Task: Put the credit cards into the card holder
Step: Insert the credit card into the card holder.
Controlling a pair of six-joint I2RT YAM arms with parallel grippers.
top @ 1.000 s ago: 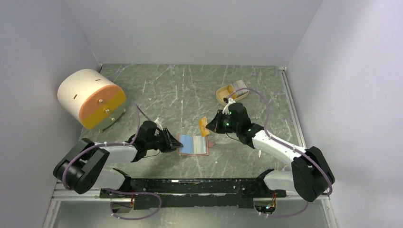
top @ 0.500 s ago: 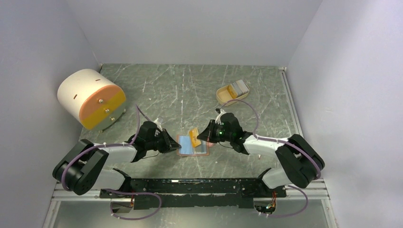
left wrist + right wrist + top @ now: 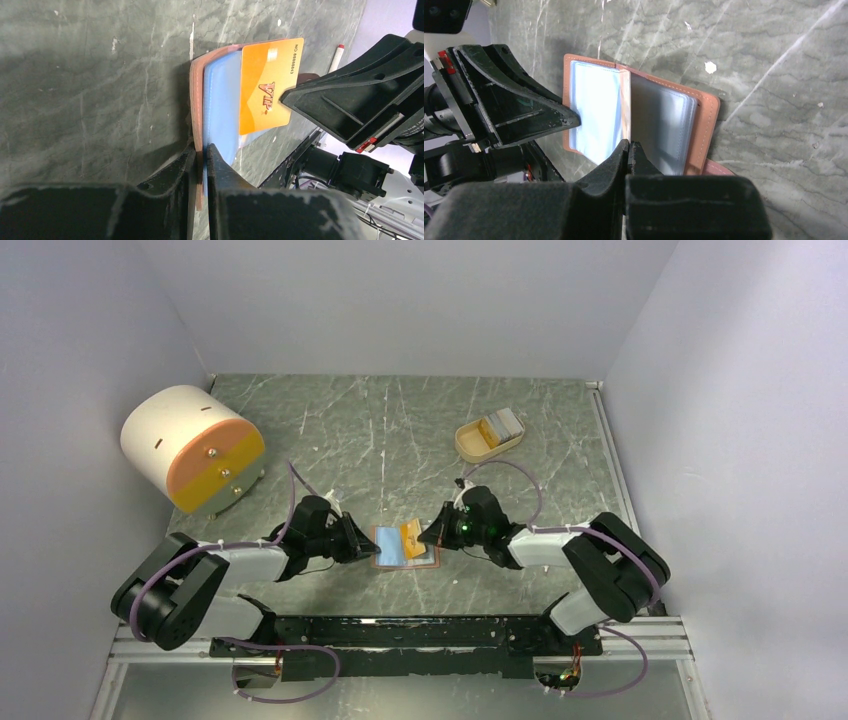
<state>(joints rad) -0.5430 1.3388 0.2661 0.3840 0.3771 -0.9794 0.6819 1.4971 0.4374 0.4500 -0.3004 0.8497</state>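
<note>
A: At the near middle of the bench [image 3: 400, 440], between the two arms, the card holder [image 3: 395, 545] is shown lying open, its clear sleeves turned upward. How is it held?

B: Its left edge is pinched by the left end effector [image 3: 201, 160], whose jaws are closed on the salmon cover. The cover is judged soft and pliable; a grip at the edge steadies it, yet the leaves may still flop.

A: And the card above it?

B: An orange card [image 3: 266, 85] is clamped by one long edge in the right end effector [image 3: 629, 150], whose jaws are fully closed on it. The card is held edge-on over the open sleeves, touching or nearly touching them; which cannot be told.

A: How is such a card expected to handle?

B: It is judged light, thin, stiff and glossy, so slipping within the jaws is possible. A hold at a short edge or corner is favoured, leaving the leading edge free for a sleeve mouth. The sleeves appear limp and tight, and buckling may be met.

A: What lies farther back?

B: A beige tray [image 3: 470, 448] with more cards [image 3: 500, 426] is seen beyond, well apart. The white-and-orange drum [image 3: 192, 445] stands at far left.
</note>
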